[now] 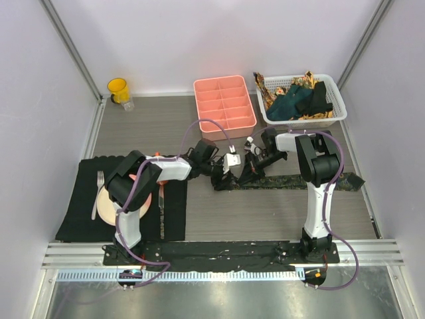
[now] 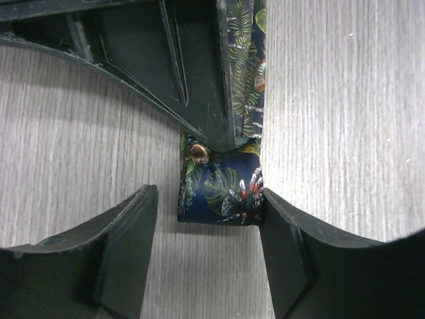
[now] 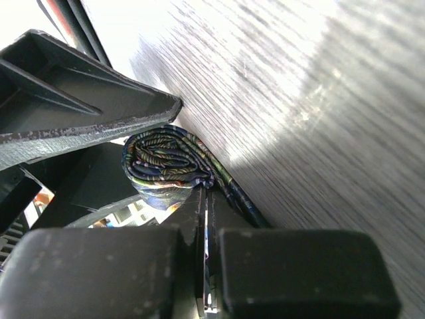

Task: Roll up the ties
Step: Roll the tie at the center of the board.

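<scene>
A dark tie (image 1: 299, 181) with a multicoloured leaf print lies flat across the table, and its left end is wound into a small roll (image 2: 222, 193). My left gripper (image 2: 208, 216) is open and straddles that roll: the right finger touches its side, the left finger (image 2: 126, 246) stands apart. My right gripper (image 3: 204, 193) is shut, pinching the tie fabric right beside the roll (image 3: 166, 165). From above, the left gripper (image 1: 221, 177) and the right gripper (image 1: 248, 173) meet over the tie's left end. More ties (image 1: 295, 100) are heaped in a white basket (image 1: 337, 106).
A pink divided tray (image 1: 224, 106) stands behind the grippers. A yellow cup (image 1: 118, 90) is at the back left. On the left, a black placemat (image 1: 80, 212) carries a plate (image 1: 106, 206) and a fork (image 1: 97, 193).
</scene>
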Available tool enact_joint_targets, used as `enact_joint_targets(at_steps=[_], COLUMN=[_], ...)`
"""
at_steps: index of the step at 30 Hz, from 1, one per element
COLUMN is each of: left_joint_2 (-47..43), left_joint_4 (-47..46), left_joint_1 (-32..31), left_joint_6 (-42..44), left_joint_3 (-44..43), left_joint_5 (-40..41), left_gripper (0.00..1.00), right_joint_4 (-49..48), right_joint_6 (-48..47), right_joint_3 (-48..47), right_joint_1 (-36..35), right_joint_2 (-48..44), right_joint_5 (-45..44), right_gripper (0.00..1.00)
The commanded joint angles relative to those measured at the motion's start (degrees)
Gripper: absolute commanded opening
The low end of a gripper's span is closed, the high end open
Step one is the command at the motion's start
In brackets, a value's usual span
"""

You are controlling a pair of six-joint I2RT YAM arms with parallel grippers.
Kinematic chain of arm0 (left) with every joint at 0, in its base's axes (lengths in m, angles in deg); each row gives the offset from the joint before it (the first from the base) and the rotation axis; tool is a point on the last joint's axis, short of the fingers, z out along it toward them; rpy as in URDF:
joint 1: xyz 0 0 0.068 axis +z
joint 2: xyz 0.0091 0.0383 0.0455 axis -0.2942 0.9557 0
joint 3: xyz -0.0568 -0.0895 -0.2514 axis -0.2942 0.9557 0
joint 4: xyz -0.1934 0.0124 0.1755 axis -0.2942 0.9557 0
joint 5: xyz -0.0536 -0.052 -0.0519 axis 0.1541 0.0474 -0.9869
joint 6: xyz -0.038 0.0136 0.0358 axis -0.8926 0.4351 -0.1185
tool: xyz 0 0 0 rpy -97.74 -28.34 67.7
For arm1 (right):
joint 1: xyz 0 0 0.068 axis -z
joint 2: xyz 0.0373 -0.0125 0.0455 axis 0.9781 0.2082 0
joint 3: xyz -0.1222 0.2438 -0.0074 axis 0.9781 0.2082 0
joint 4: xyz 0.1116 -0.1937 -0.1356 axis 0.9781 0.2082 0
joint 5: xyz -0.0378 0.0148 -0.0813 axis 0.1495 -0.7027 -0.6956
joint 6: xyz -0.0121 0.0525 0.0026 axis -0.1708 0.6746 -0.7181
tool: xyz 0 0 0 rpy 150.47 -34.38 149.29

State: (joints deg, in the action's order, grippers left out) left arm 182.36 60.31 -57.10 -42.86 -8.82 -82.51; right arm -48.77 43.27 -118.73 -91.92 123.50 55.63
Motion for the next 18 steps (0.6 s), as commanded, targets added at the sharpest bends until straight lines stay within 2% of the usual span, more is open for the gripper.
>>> enact_joint_targets(at_steps=[1,3,5,7,15,18], left_joint_2=[1.12,1.30,0.95,0.25,1.12,2.61], left_joint_4=[-2.16,-0.59,0.91,3.64,4.26,4.08], left_joint_1=[-0.35,-0.88,-1.76,-2.37,-2.81,-2.90], left_joint_6=[-3.81,-1.20,0.31,2.50,2.17,1.81], left_joint_3=[0.58,0.49,0.49,0.40,-0.91,-2.06], left_joint_5=[-2.49,-0.65,1.37,2.96,3.05,2.35], left_gripper=[0.59,0.55,0.47,0.44,0.53,0.52], right_joint_4=[-2.99,-3.16,-3.17,-3.25,-3.60,-4.04], right_joint_6=[-2.07,-1.72,-1.80,-1.72,-2.51,-2.59], right_joint_3=[0.08,-0.45,-0.80,-1.07,0.16,0.43], right_joint_1=[-0.13,-0.22,-0.13,-0.22,-0.39,-0.31], right_joint_2=[3.36,2.92,2.13,1.78,2.13,2.13], right_joint_5=[-11.57,-11.04,-10.51,-10.25,-10.77,-11.13], right_gripper=[0.01,0.01,0.01,0.01,0.01,0.01])
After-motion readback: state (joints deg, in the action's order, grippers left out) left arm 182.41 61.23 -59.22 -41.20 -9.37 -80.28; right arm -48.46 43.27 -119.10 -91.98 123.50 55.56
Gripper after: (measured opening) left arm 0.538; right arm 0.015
